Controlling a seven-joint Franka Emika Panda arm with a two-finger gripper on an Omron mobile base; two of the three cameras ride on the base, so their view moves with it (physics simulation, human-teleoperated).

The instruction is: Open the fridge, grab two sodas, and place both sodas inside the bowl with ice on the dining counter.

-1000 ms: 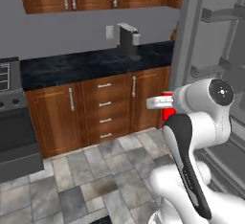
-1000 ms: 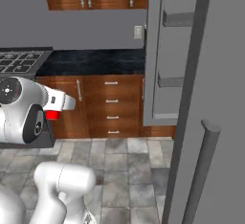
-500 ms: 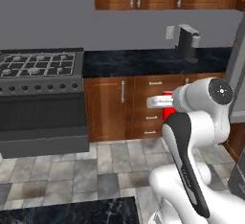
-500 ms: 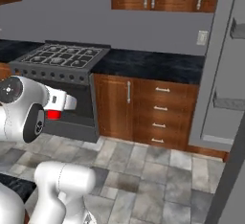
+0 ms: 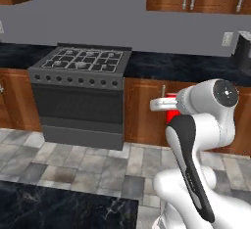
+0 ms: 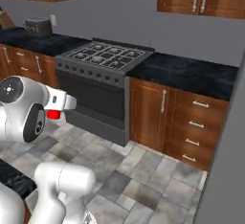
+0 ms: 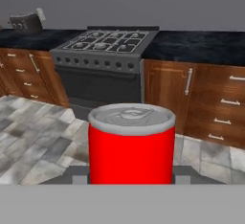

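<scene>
- Left base view: the white arm's two-finger gripper [image 5: 166, 106] carries a small red soda can [image 5: 171, 114] in front of the reddish-brown wood cabinets [image 5: 147, 110], right of a grey steel gas stove [image 5: 81, 93].
- Right base view: the can [image 6: 53, 115] shows beneath the wrist.
- Hand view: the can [image 7: 131, 144] stands upright, pinched between the fingers.
</scene>
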